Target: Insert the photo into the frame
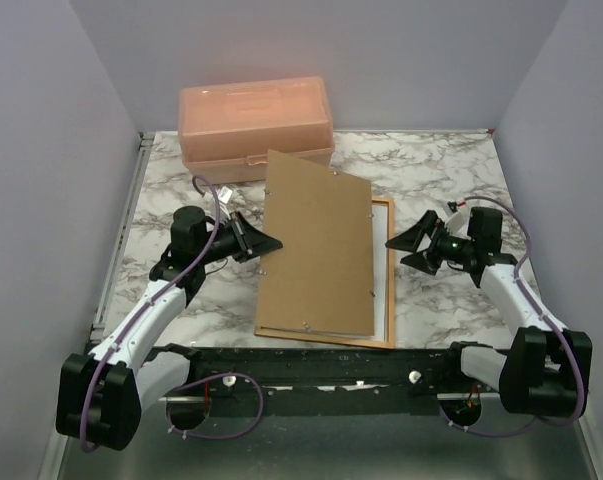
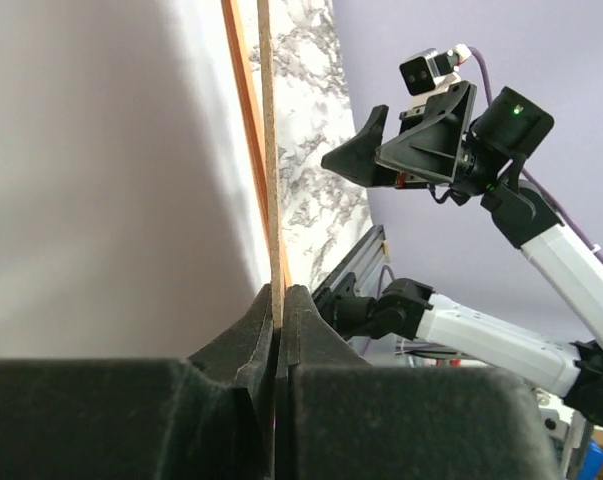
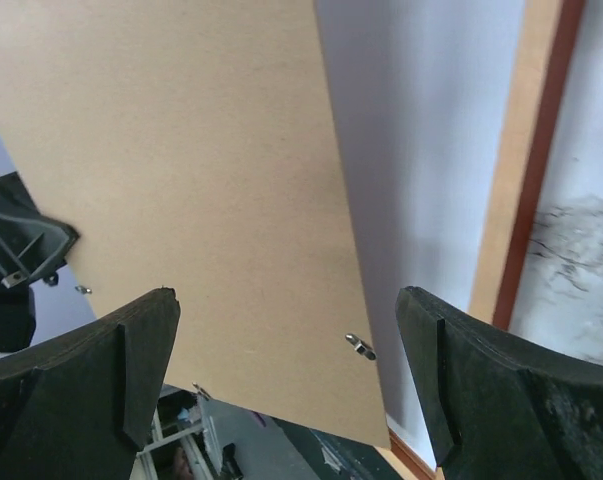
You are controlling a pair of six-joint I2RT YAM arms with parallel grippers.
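Fig. Backing board raised over the frame, seen from my remote station.

**Claws.** My left claw (image 1: 273, 243) is pinched shut on the thin edge of the backing board (image 1: 316, 250). The board slopes down and away from its fingers. My right claw (image 1: 401, 250) stands wide and holds nothing.

**Task items.** The frame (image 1: 391, 300) lies flat on the table (image 1: 451, 170), below the left claw and just ahead of the right claw's fingertips. Inside its rail a white sheet (image 1: 380, 280) shows. I take it for the photo lying face down, though the printed side is hidden.

**Risks.**
- The grip takes only the board's rim, so the board may pivot or slip as I lower it.
- A skewed descent would rest the board on the frame's rail rather than inside it.
- The low edge could push the photo askew. I cannot tell whether it already touches the sheet.
- The small metal tabs (image 3: 359, 346) along the board's edge could snag the rail.

**Room.**
- The peach box (image 1: 256, 120) sits beyond both claws, near the board's far corner, so there is little slack that way.
- Bare marble lies on the right claw's outer side.
- The enclosure wall stands well apart behind the left claw
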